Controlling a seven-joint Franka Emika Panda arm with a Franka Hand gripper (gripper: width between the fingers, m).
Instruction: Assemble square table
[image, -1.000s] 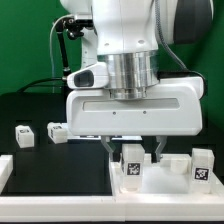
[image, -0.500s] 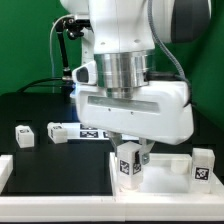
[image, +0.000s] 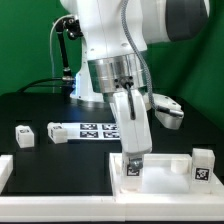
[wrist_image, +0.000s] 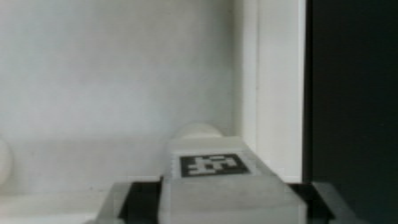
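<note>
While in the tool's (image: 133, 160) grip, 1 leg block (image: 133, 171), long axis near-upright over the slab (image: 172, 167).

Showing no legible words, numbers or brand marks. Carrying only black-white coded tags: the marker board (image: 95, 129), two leg blocks (image: 57, 131) beside the marker board, the leg standing at the slab's right, and the gripped leg (wrist_image: 214, 152) near it.

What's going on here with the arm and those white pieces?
The gripper is shut on one white leg, holding it down at the slab, near the slab's left edge in the exterior view. Whether the leg is seated, I can't tell. Two loose legs lie on the black table at the exterior view's left, and another leg stands at the slab's right.
</note>
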